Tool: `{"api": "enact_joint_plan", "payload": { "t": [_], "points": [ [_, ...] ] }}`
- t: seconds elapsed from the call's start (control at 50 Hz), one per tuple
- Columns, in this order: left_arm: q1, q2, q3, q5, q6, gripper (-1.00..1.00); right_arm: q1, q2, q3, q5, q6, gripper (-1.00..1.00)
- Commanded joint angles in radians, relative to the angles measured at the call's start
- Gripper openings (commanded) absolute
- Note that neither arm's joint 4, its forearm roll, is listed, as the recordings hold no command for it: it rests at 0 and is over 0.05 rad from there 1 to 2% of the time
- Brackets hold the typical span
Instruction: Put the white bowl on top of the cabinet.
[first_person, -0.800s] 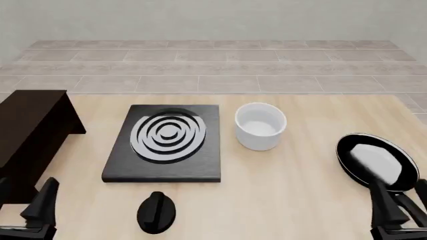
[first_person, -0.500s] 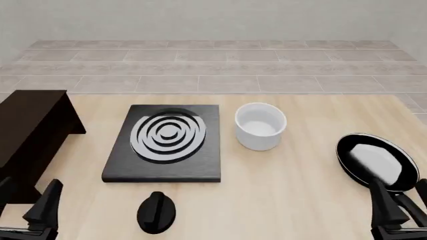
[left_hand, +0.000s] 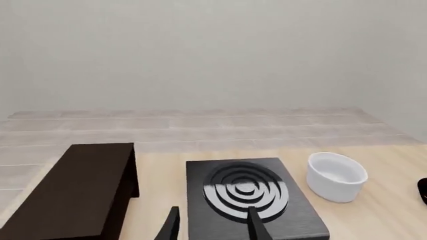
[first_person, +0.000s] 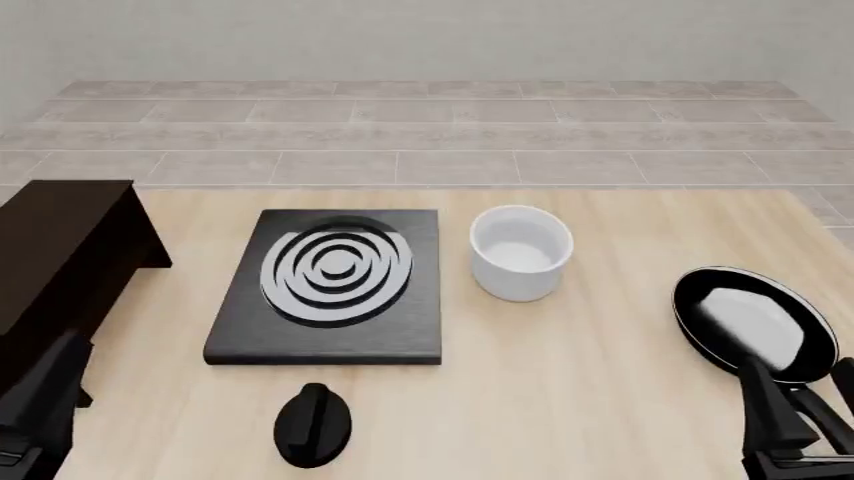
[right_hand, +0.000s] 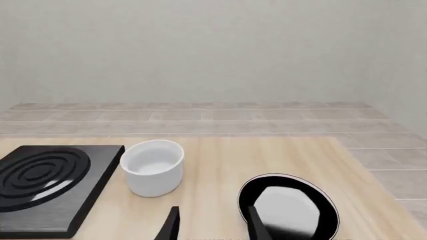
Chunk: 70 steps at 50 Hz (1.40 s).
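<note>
Since the earlier frames, the left gripper (first_person: 34, 405) has been shifted toward the front view's left edge, closer to the cabinet (first_person: 60, 260); nothing else has been moved. The cabinet is stood at 9 o'clock on the wooden surface (first_person: 574, 390). The black stove plate (first_person: 334, 285) is laid at the centre. The black-rimmed pan (first_person: 754, 325) is seen at 4 o'clock. The white bowl (first_person: 521, 252) is set upright just beside the plate, at 2 o'clock. A black knob (first_person: 314, 425) is placed at 6 o'clock. The left gripper's fingers (left_hand: 170, 227) are spread, holding nothing. The right gripper (right_hand: 212, 225) is likewise spread and empty.
</note>
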Motion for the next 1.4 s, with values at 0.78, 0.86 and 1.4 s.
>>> {"api": "enact_joint_plan", "payload": {
  "t": [0.78,0.86,1.4],
  "points": [
    [-0.481,0.967,-0.503,-0.258,0.162,1.00,0.001,-0.004,-0.003,0.001,-0.007,1.00],
    [-0.497,1.029,-0.524,-0.285,0.159,1.00,-0.001,0.000,-0.002,0.007,0.005,1.00],
    [-0.593,1.455,-0.801,-0.226,0.257,1.00,-0.001,0.000,-0.003,0.006,0.003,1.00]
  ]
}}
